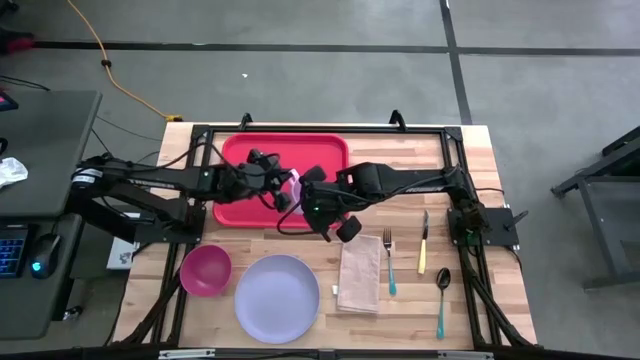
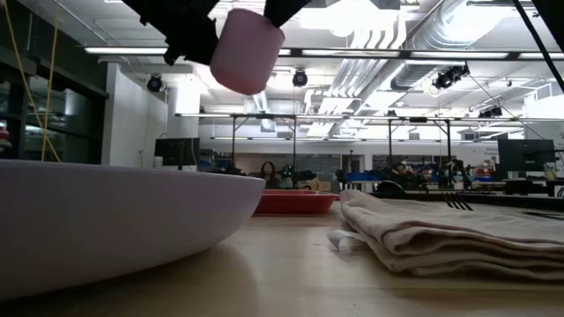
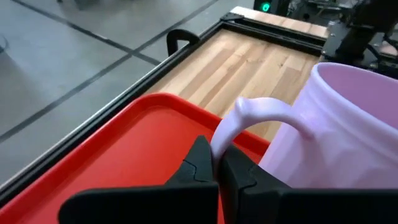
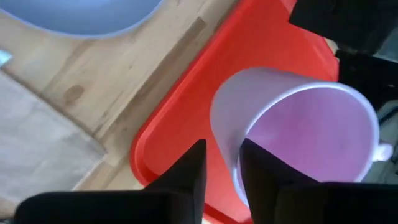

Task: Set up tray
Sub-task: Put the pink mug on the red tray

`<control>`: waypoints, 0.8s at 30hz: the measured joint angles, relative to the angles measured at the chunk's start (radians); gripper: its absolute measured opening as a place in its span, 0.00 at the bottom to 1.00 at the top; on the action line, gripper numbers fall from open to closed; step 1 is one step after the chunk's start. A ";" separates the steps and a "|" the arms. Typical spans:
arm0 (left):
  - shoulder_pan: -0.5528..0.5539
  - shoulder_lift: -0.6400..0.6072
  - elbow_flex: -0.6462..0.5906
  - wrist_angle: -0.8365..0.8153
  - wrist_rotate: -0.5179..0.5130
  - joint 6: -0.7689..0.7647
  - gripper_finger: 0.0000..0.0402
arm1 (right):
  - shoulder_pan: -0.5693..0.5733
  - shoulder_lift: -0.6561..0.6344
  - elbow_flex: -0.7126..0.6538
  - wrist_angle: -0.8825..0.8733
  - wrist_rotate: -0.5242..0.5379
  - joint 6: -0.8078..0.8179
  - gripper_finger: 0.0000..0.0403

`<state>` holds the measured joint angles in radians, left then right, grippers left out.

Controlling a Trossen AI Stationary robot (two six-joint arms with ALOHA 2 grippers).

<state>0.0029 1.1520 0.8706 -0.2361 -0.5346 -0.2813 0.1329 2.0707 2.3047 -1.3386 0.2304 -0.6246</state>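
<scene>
A lavender mug [image 1: 293,187] hangs in the air over the near edge of the red tray [image 1: 255,165]. In the low view the mug [image 2: 247,48] shows high above the table. My left gripper [image 3: 217,165] reaches in from the table's left and is shut on the mug's handle. My right gripper [image 4: 222,171] comes in from the right, slanting down. It is open, with one finger inside the mug's rim [image 4: 227,149] and one outside. A sliver of tray shows between the outer finger and the wall. My left gripper pinches the mug's handle [image 3: 219,140] between its two fingers, at the handle's outer curve. The fingers come from the table's left, slanting a little downward. The mug is lifted clear of the tray, mouth up and slightly tilted. My right gripper's inner finger [image 4: 261,177] is close to the mug's wall; I cannot tell whether it touches.
Near the front edge lie a pink bowl [image 1: 205,270], a round lavender plate [image 1: 277,298] and a folded beige napkin [image 1: 360,275]. To the napkin's right are a fork [image 1: 389,262], a knife [image 1: 423,243] and a spoon [image 1: 441,295].
</scene>
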 joint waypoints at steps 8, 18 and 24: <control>0.000 0.009 -0.001 -0.039 -0.011 -0.014 0.06 | -0.001 -0.010 0.000 -0.011 0.062 0.007 0.27; -0.001 -0.002 -0.001 -0.146 -0.092 -0.062 0.06 | -0.028 -0.085 0.001 -0.018 0.098 0.139 0.27; 0.055 -0.049 -0.002 -0.186 -0.119 -0.069 0.06 | -0.059 -0.118 0.002 -0.057 0.094 0.232 0.27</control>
<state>0.0581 1.1034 0.8688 -0.4226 -0.6537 -0.3502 0.0735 1.9523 2.3066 -1.3958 0.3243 -0.3927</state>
